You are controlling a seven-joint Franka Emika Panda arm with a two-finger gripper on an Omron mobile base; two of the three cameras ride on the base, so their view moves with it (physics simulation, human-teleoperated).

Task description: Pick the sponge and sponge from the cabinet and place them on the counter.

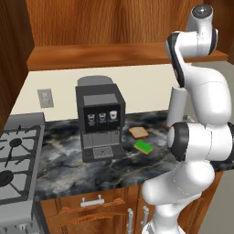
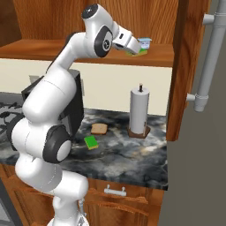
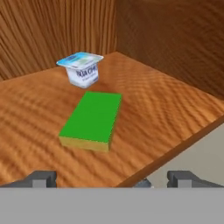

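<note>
My pincer (image 3: 111, 179) gapes wide; the sponge (image 3: 92, 120) lies straight ahead on the shelf (image 3: 175, 113), long axis running away from me, cup (image 3: 82, 69) just beyond.

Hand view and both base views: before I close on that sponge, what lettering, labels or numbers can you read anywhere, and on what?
No text is readable.
Small white-and-blue cup on the cabinet shelf: dark lettering on its side, too blurred to read.
Coffee machine on the counter: three small cup pictures on its front panel, no legible words.
Sponges, bread, paper towel roll: no markings.
</note>
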